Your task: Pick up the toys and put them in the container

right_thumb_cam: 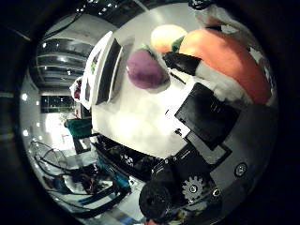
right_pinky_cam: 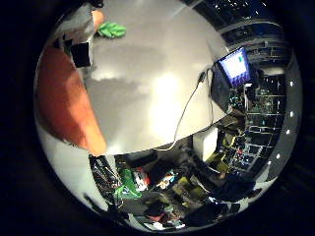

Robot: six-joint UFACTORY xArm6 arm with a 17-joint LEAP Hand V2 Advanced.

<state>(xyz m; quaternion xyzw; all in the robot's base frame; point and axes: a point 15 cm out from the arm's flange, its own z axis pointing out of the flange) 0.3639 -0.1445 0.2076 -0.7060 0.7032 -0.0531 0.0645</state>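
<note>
My fingers are curled around the orange toy, holding it firm for carrying; the purple toy and the white container wait beyond them.

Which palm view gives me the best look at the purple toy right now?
The thumb side palm view: the purple toy lies on the white table beside the white container, fully visible. The little finger side view does not show it, only the orange toy and a green toy.

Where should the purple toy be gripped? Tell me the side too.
Grip the purple toy across its rounded middle, from above, probably: it lies as a dome on the table, the container close beside it, a yellow toy nearby.
</note>
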